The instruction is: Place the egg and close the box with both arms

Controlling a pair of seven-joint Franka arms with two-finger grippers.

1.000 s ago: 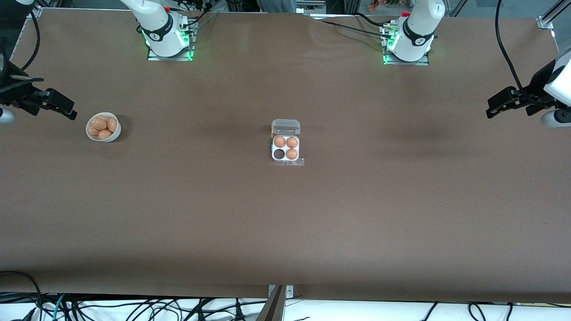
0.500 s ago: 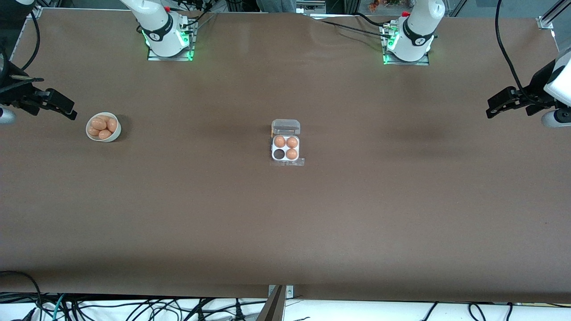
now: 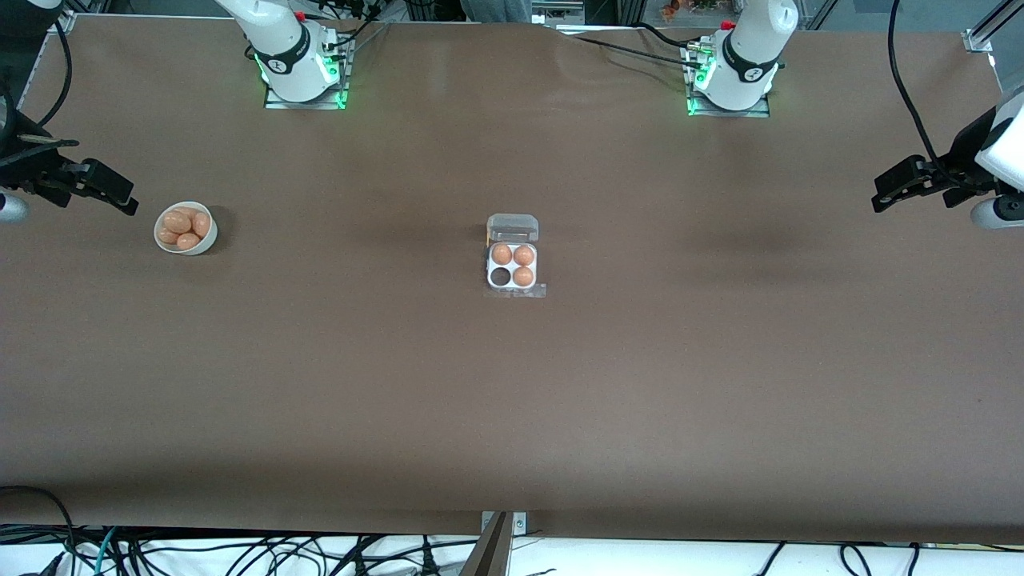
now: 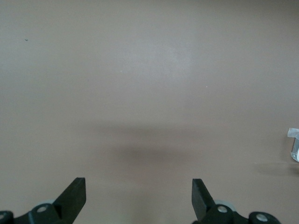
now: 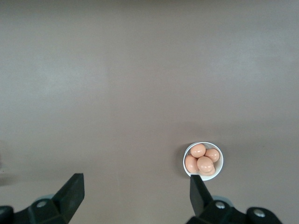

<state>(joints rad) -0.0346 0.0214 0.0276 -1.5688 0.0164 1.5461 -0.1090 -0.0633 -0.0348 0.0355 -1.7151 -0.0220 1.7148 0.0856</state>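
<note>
The box (image 3: 512, 266) sits at the table's middle with its clear lid (image 3: 513, 227) open toward the robots' bases. Three brown eggs fill three cells; the cell (image 3: 501, 277) nearest the front camera, toward the right arm's end, is empty. A sliver of the box shows in the left wrist view (image 4: 294, 142). My right gripper (image 3: 108, 190) hangs open and empty beside the white bowl; in its wrist view (image 5: 135, 193) the jaws stand wide apart. My left gripper (image 3: 900, 182) hangs open and empty over bare table at the left arm's end, as its wrist view (image 4: 138, 196) shows.
A round white bowl (image 3: 210, 238) holding several brown eggs (image 3: 182, 224) stands toward the right arm's end; it also shows in the right wrist view (image 5: 184, 163). Cables hang along the table's front edge.
</note>
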